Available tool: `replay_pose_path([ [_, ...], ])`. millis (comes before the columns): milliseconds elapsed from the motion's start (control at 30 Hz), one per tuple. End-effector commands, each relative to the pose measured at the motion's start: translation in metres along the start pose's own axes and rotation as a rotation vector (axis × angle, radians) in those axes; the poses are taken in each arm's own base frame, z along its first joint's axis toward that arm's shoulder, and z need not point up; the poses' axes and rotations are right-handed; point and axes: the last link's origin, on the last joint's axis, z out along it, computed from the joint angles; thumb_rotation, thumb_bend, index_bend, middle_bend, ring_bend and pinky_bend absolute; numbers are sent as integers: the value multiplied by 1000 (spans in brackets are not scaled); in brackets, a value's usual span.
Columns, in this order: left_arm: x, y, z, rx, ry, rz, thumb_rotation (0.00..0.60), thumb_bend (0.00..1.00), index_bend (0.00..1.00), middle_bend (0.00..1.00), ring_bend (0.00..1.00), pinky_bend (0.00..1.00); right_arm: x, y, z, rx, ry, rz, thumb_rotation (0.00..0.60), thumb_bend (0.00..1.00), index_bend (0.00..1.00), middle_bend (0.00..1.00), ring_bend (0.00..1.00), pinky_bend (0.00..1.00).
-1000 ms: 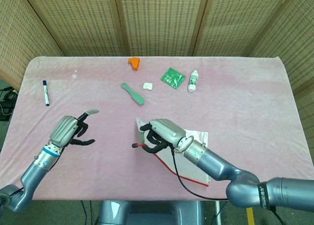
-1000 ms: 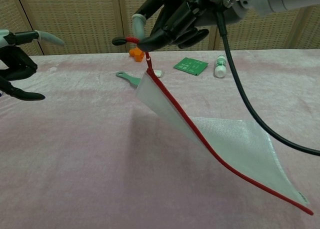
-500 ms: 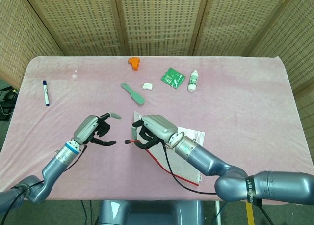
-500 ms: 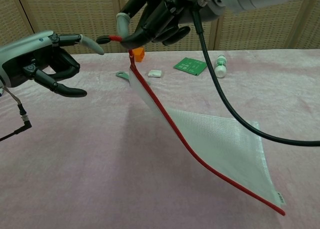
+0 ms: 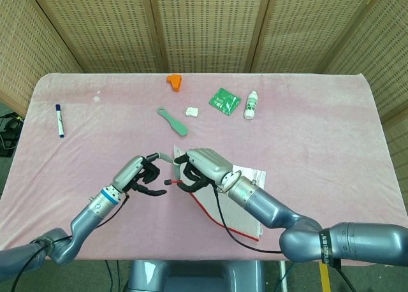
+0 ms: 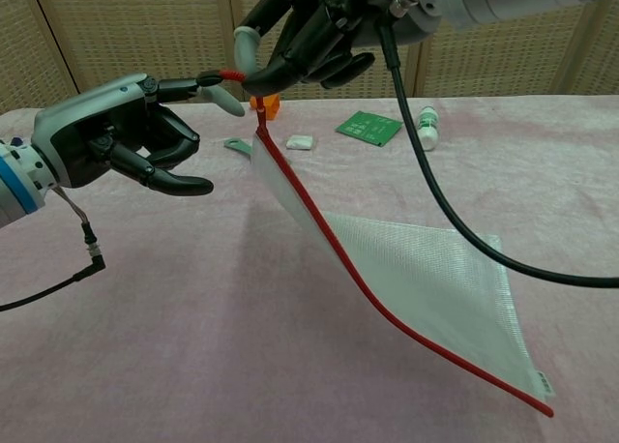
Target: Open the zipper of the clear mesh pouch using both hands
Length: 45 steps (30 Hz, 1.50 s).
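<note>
Pouch (image 6: 426, 269) hanging below right hand (image 6: 309, 37)

— Is anything crowding the left hand (image 6: 116, 138)?
— The right hand (image 6: 314, 27) is sitting just beside it, lifting the clear mesh pouch (image 6: 406, 279); a green flat spatula (image 5: 173, 121) is lying beyond.
— Elsewhere?
— The pink tablecloth (image 5: 319, 132) is lying bare but for a few small things.

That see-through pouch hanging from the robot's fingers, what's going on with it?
The robot means to unzip the clear mesh pouch. Its right hand pinches the red zipper pull and holds that end up, while the far corner rests on the pink table. The left hand is right beside the pull, fingers apart, holding nothing. The zipper looks closed.
</note>
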Motion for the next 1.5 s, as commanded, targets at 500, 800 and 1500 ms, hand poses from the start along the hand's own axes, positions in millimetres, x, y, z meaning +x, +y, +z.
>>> replay_pose_path([
  [500,-24,15,21,-43,-41,-35,600,144,350,896,843,984,0,1,-1,-5,6,0,600,765,822,983,949,1000],
  [800,-30,14,23,-30,-46,-55,600,345,445,896,843,984,4,3,-4,-9,18,6,600,765,822,983,949,1000],
  [1500,-31,15,29,-5,-10,-113,600,767,767,902,843,984,8,11,-12,-11,20,1,600,765,822,983,949,1000],
])
